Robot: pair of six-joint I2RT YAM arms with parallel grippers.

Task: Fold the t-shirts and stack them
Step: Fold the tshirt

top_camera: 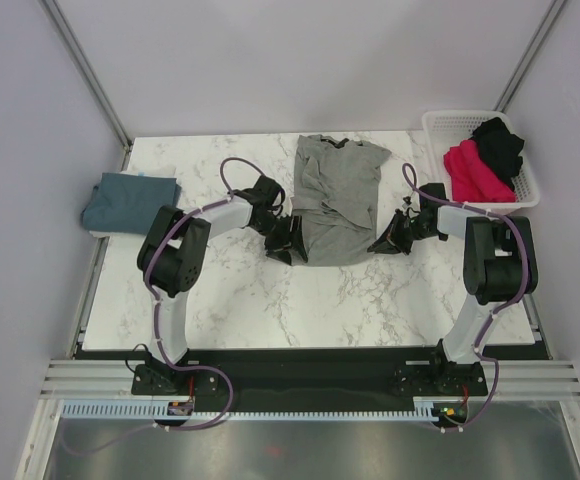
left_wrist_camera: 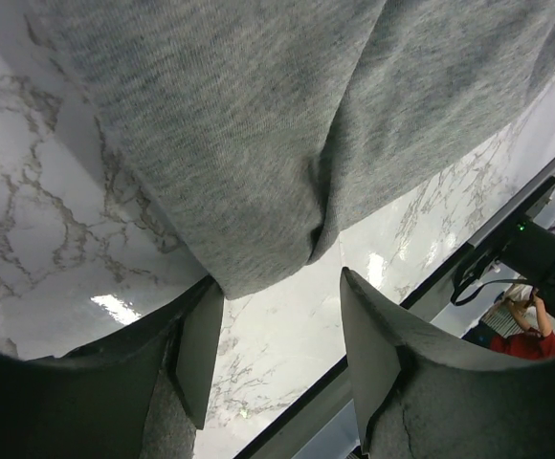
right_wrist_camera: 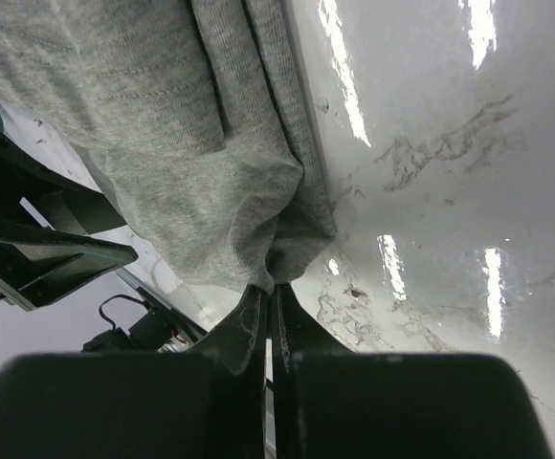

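Note:
The heather grey t-shirt (top_camera: 336, 195) lies crumpled in the middle of the marble table, neck away from me. My left gripper (top_camera: 284, 241) is open at the shirt's near left corner. In the left wrist view the corner (left_wrist_camera: 258, 143) hangs just past the left finger (left_wrist_camera: 199, 349), with bare marble between the jaws (left_wrist_camera: 279, 335). My right gripper (top_camera: 389, 241) is shut on the shirt's near right edge. The right wrist view shows the cloth (right_wrist_camera: 191, 163) pinched at the fingertips (right_wrist_camera: 271, 292). A folded teal-blue shirt (top_camera: 130, 200) lies at the far left.
A white basket (top_camera: 440, 125) at the back right holds a magenta-pink shirt (top_camera: 470, 172) and a black shirt (top_camera: 499, 143). The marble table (top_camera: 270, 300) ends at a black rail in front of the arm bases. Grey walls stand close on both sides.

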